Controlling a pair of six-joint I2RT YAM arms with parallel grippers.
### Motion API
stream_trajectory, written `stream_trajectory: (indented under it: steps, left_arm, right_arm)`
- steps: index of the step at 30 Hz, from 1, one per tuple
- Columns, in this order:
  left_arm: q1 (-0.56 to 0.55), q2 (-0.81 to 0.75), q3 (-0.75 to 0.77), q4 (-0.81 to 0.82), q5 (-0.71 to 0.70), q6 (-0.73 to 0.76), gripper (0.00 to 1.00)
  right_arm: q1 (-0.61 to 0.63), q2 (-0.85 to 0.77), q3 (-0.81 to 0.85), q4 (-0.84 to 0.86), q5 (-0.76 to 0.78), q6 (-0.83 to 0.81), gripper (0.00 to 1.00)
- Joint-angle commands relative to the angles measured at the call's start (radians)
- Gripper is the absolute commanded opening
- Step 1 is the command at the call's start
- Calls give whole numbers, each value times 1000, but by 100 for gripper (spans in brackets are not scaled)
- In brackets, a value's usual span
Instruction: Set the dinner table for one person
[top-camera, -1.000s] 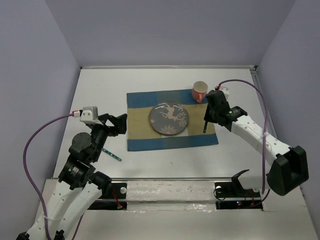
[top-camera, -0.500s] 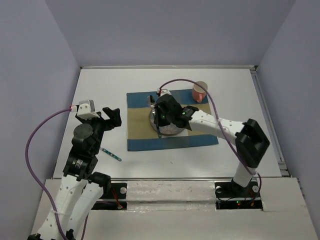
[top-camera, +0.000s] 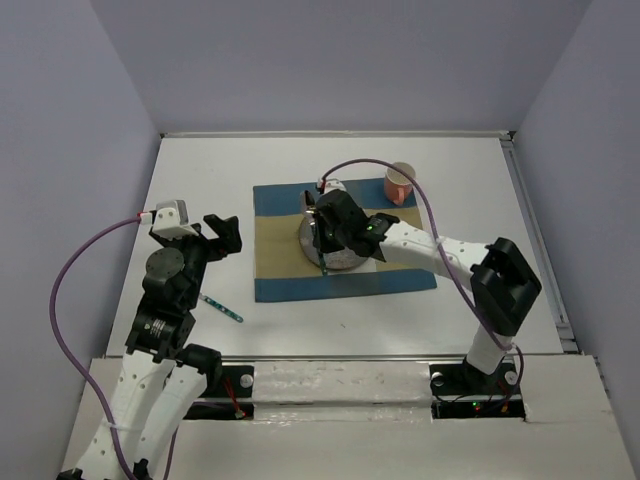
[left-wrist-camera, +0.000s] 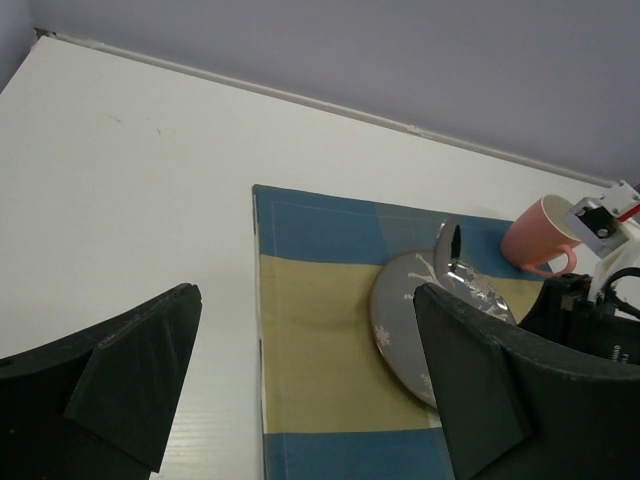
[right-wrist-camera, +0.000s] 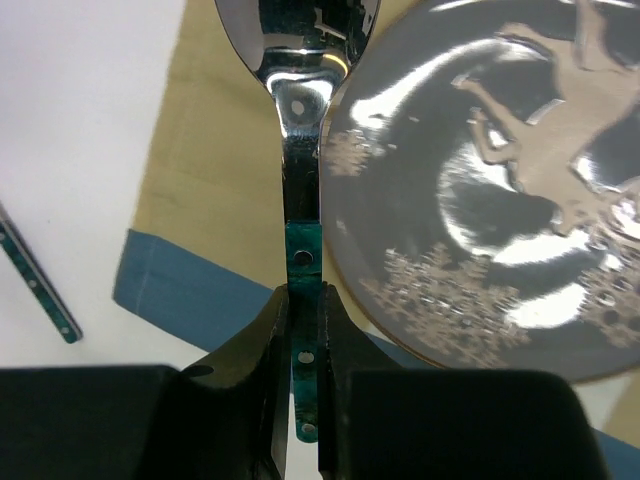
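The right tool (right-wrist-camera: 303, 300) is almost closed and pinches the green handle of a spoon (right-wrist-camera: 299, 150). The spoon hangs over the placemat (top-camera: 280, 255), just at the left rim of the plate (right-wrist-camera: 480, 230). The left tool (top-camera: 225, 232) is wide open, holds nothing and hovers above the white surface (top-camera: 200, 170). Placemat, plate and mug (top-camera: 399, 183) are already set in the middle of the surface. The spoon is not yet laid down. A second green-handled utensil (top-camera: 223, 308), perhaps a fork or knife, lies on the surface near the left arm.
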Motion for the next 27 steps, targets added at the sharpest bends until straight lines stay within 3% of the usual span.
stream_trajectory:
  steps: [1,9,17,27]
  left_arm:
    - [17,2,32,49,12,5,99]
    - [23,14,31,54,28,2,99]
    - [26,25,31,54,34,2,99]
    - [29,33,31,63,64,4,99]
  right_arm:
    - [-65,-109,-97,42,44,-31,0]
    - [-285,-267,-311,12,0,-118,0]
    - [-389,-211,-282,-45,-25,-231,0]
    - [-424,-120,-248,-44,-49,-248,0]
